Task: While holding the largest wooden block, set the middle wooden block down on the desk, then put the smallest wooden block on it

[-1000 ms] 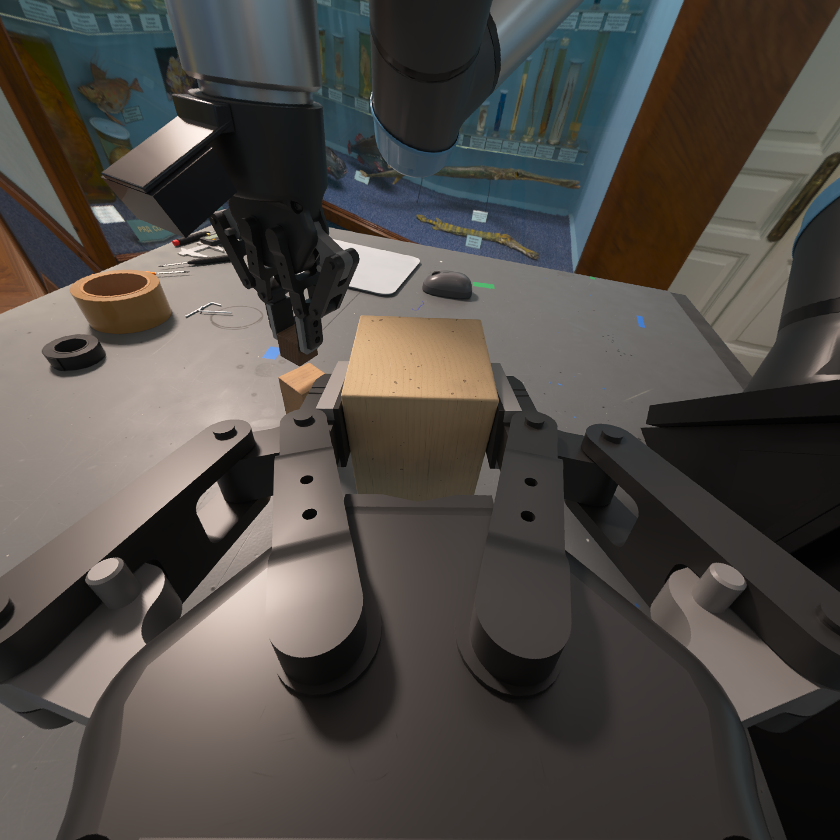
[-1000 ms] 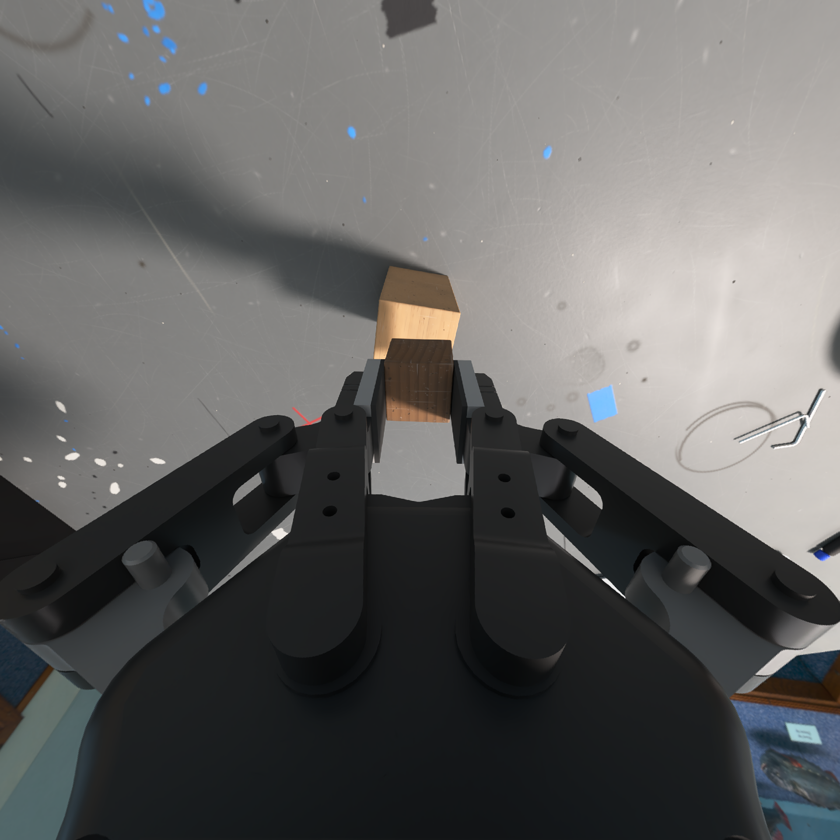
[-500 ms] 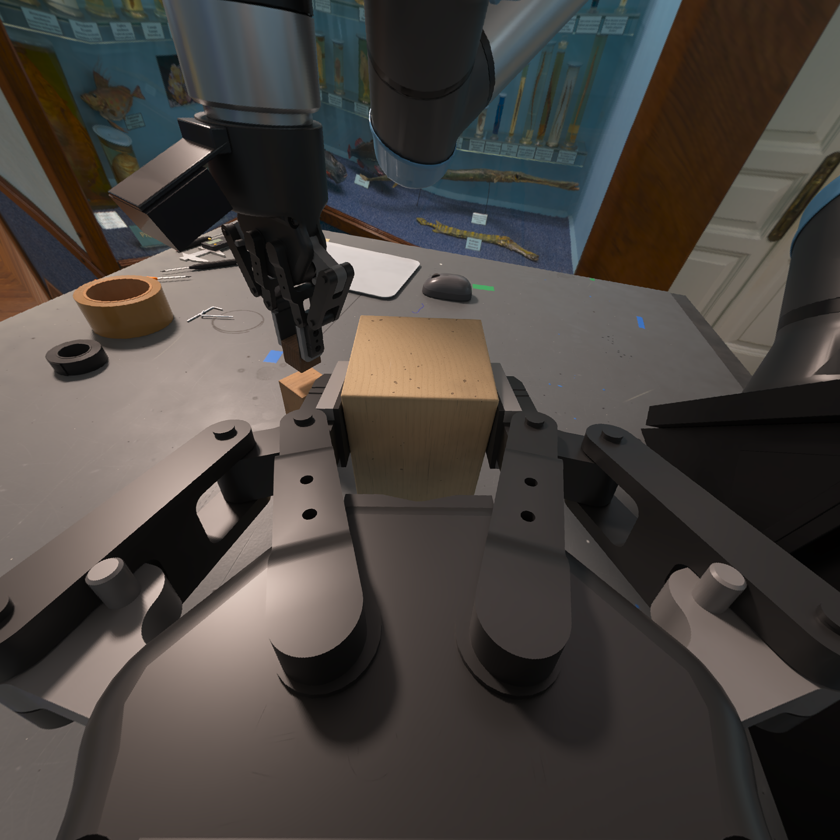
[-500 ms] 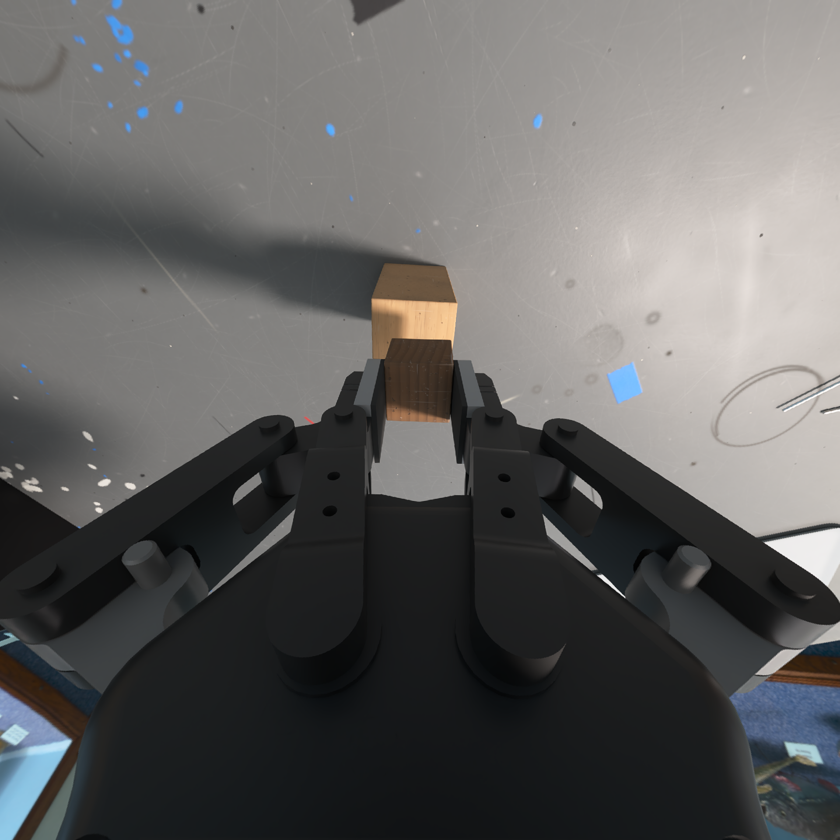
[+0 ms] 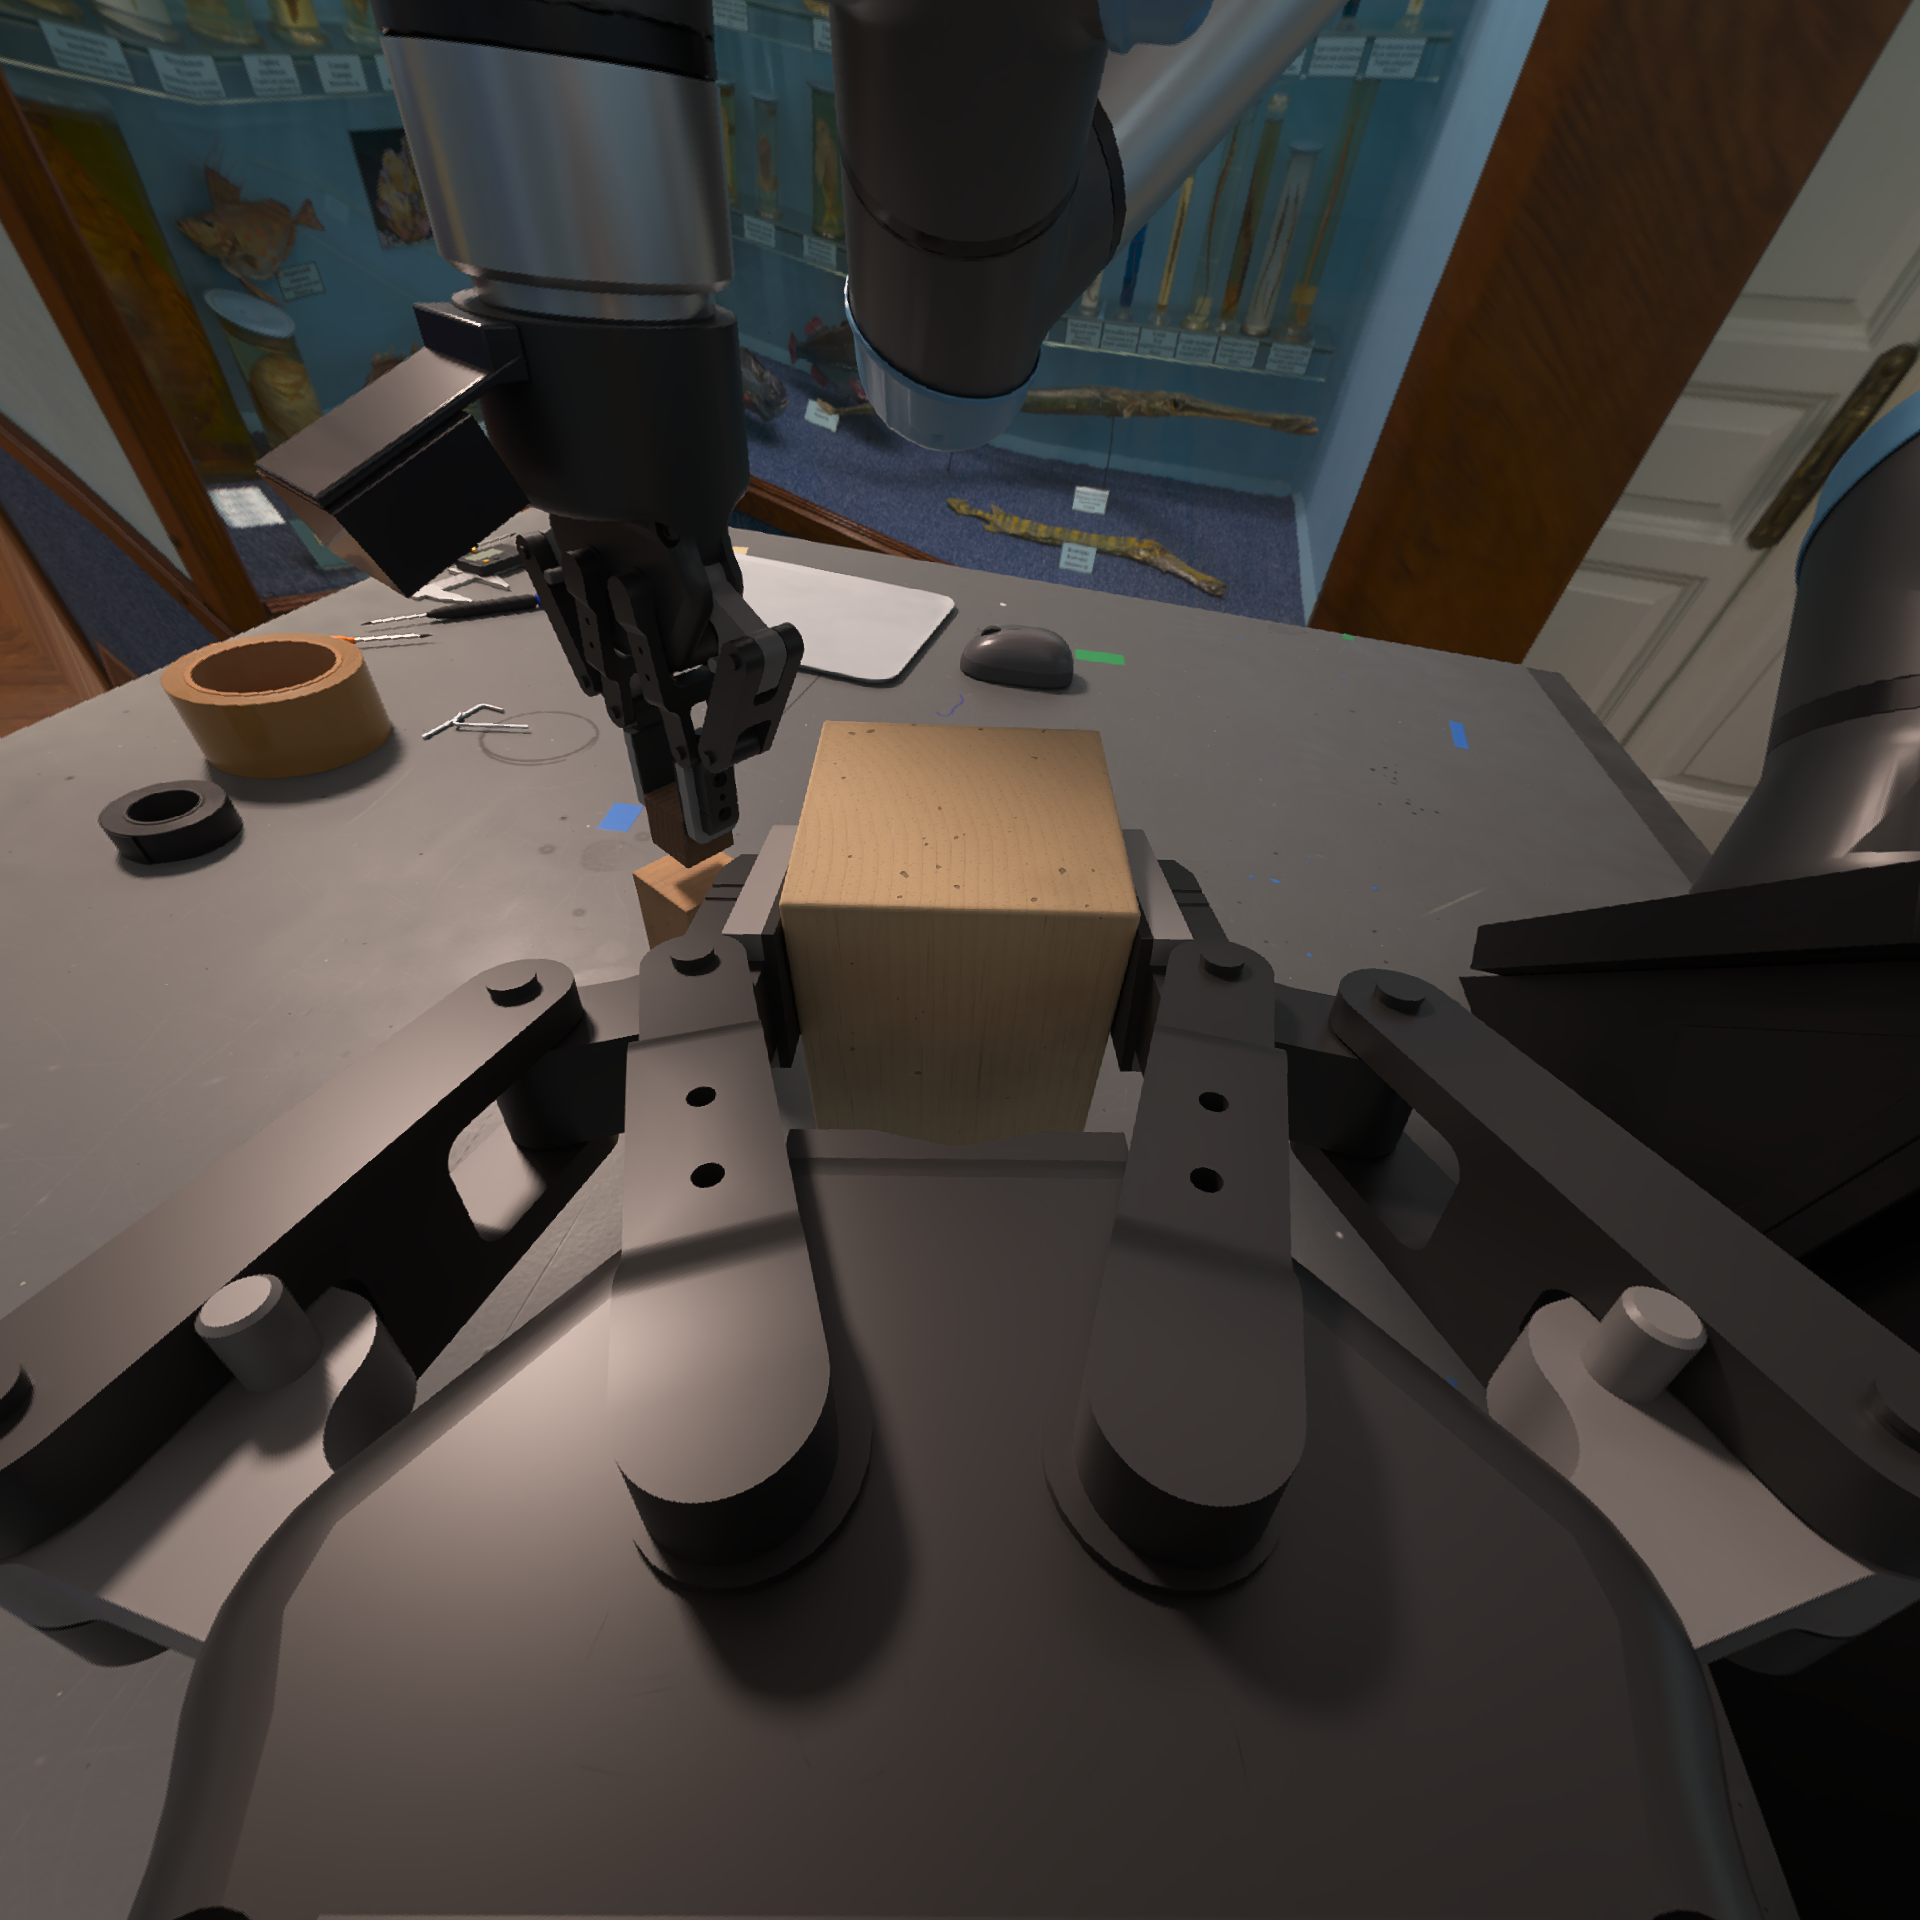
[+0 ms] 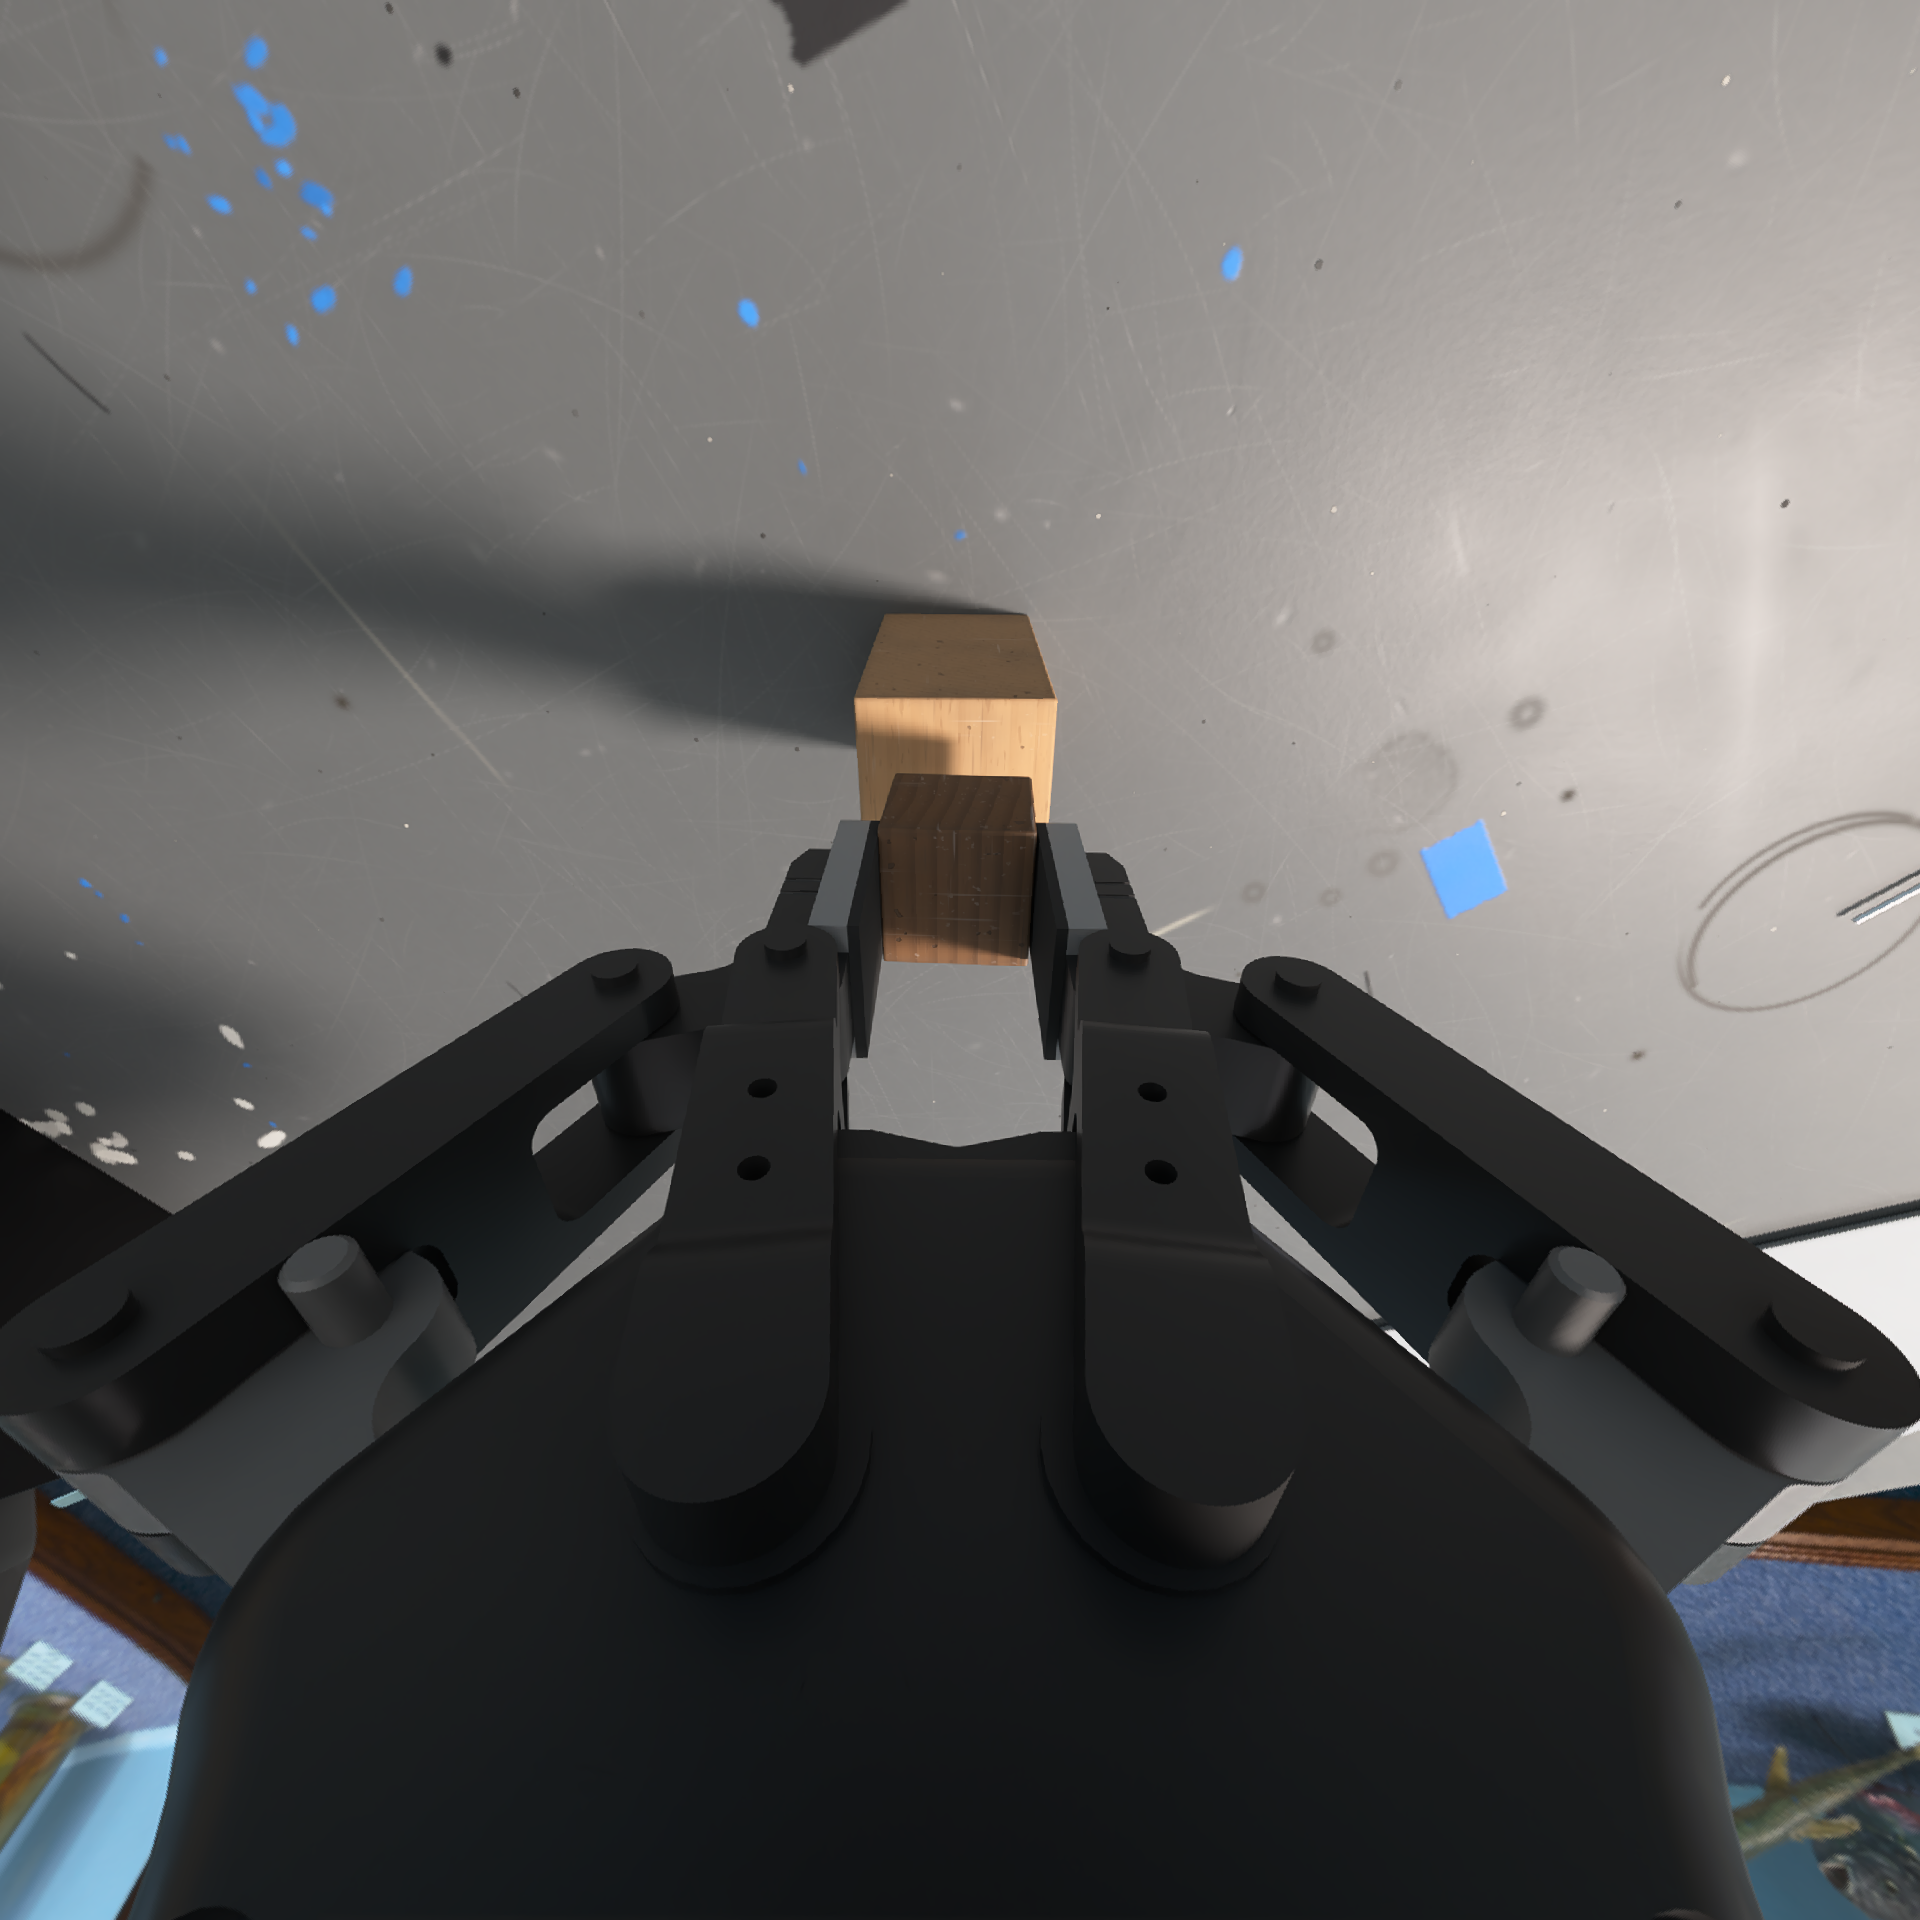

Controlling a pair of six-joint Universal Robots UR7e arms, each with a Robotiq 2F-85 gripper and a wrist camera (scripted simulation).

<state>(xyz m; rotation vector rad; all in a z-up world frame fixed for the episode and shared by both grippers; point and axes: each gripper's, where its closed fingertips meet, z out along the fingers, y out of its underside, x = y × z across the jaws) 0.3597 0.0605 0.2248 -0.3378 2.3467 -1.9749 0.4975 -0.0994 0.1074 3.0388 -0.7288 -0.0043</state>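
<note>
While left tool [image 5: 951, 914] grips largest block [image 5: 951, 914], right tool [image 6: 956, 883] holds smallest block [image 6: 956, 873] above middle block [image 6: 956, 707]

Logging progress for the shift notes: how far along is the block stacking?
Done: the middle block sits on the desk. In hand: the left tool grips the largest block; the right tool holds the smallest block over the middle one. Left: lower and release it.
</note>
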